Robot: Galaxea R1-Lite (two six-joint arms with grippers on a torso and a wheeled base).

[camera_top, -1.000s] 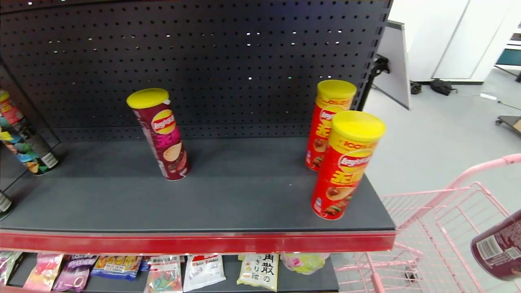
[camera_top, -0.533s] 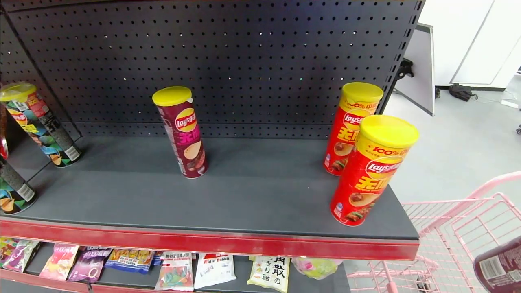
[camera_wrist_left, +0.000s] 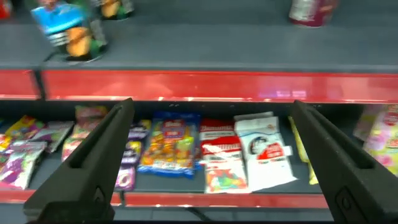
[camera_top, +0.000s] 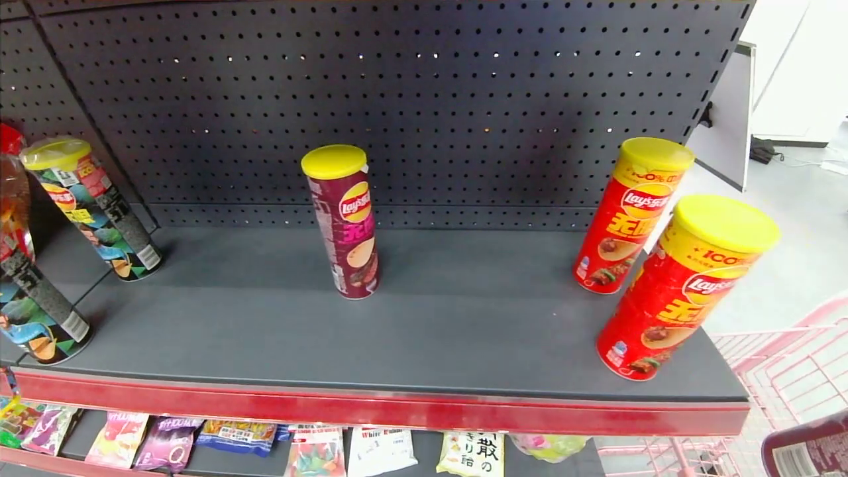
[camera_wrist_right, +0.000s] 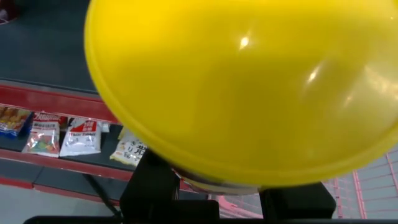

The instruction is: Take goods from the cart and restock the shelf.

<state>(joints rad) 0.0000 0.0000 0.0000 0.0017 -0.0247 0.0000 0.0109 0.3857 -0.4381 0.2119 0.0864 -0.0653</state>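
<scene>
1. Dark grey shelf (camera_top: 464, 331) with a perforated back panel (camera_top: 397, 99) and a red front edge (camera_top: 397, 407); it carries all the standing cans.
2. Pink wire cart (camera_top: 795, 371), just beyond the shelf's right end and lower than the shelf board.
3. Lower shelf (camera_top: 570, 464) under the red edge, with a row of snack bags (camera_top: 377, 450) lying flat.
4. Two red cans with yellow lids at the shelf's right end: the front one (camera_top: 686, 291) stands near the red edge, the back one (camera_top: 633, 215) close to the panel. They are near each other, both upright.
5. A purple can (camera_top: 348, 222) with a yellow lid stands alone mid-shelf, well apart from the red ones.
6. Two patterned cans at the left end, one towards the back (camera_top: 93, 209) and one near the front (camera_top: 33, 311).
7. The carried can (camera_top: 805, 450) is dark, with a barcode, and hangs over the cart, below the shelf board and right of it.
8. The right gripper (camera_wrist_right: 224, 186) is closed on the carried can, a black finger (camera_wrist_right: 155, 186) on each side; the yellow lid (camera_wrist_right: 249, 87) faces the wrist camera.
9. The left gripper (camera_wrist_left: 211, 162) is held low, pointing at the snack bags beneath the red edge, its fingers (camera_wrist_left: 93, 162) spread wide with nothing between them.
</scene>
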